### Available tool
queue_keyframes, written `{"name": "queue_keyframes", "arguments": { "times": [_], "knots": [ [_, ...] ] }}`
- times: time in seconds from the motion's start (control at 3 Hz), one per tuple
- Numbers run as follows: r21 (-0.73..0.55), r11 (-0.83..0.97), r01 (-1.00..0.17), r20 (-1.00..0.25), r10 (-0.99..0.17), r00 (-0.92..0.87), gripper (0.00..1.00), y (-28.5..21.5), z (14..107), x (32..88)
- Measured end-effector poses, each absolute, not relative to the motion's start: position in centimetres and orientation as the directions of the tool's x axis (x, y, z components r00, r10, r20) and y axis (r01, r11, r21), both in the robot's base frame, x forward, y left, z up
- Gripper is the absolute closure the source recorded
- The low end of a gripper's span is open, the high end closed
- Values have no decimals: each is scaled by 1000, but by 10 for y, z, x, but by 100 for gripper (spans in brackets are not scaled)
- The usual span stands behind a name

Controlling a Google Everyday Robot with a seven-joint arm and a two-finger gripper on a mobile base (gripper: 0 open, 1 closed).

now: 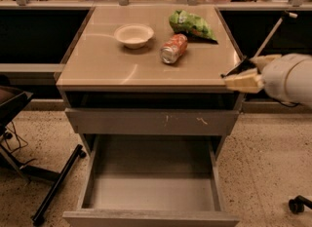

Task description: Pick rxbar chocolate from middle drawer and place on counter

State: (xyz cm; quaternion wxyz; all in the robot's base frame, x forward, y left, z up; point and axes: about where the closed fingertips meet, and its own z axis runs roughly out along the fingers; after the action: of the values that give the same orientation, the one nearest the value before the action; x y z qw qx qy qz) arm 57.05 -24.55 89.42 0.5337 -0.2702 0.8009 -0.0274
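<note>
My gripper (242, 73) is at the right, a little above the counter's right front corner and just off its edge. Its pale fingers (244, 82) are shut on a thin black flat thing, the rxbar chocolate (237, 69), of which only a dark sliver shows. The middle drawer (151, 217) is pulled open below, and its grey floor is bare. The gripper is well above the drawer and to its right.
On the tan counter (107, 65) are a white bowl (133, 35), a soda can on its side (174, 48) and a green chip bag (191, 25). A shut grey drawer front with pale scratches (151, 121) is under the counter. Black chair legs (53, 187) are at the left.
</note>
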Motion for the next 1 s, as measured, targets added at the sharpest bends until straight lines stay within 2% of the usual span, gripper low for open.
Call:
{"name": "queue_keyframes", "arguments": {
  "times": [0.33, 1.0],
  "knots": [
    [-398, 832, -386, -831, -506, -233, 100, -248, 964, 589],
    [-357, 830, -428, -865, -467, -184, 100, -191, 999, 703]
  ]
}}
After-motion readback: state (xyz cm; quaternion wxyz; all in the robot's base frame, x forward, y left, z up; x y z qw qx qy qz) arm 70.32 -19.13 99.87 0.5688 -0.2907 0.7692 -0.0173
